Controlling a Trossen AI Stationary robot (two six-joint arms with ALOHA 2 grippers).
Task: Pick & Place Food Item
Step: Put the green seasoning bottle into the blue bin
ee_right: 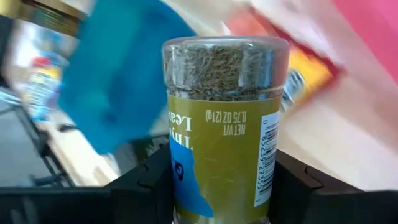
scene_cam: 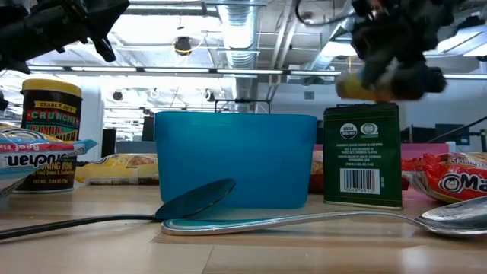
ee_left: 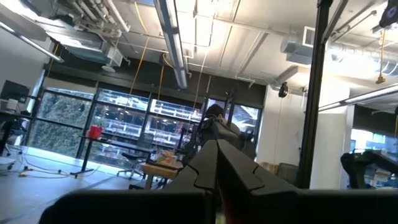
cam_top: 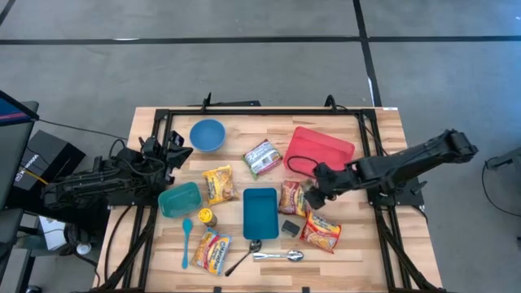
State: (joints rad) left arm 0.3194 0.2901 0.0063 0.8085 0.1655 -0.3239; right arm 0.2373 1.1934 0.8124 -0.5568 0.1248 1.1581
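Green label (ee_right: pixel 217 155) — partly behind jaws

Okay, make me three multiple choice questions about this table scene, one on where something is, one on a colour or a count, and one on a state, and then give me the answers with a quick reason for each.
1. Where is the blue bowl?
A. at the table's far edge, left of the red tray
B. inside the red tray
C. beside the metal spoon

2. What colour is the rectangular container in the middle of the table?
A. red
B. blue
C. yellow

3. What is the right gripper doing?
A. hanging empty
B. resting on the table
C. holding a spice jar

Answers: 1 A, the high view shows the bowl at the far side, left of the tray. 2 B, it shows blue in the high and low views. 3 C, the right wrist view shows the jar clamped between the fingers.
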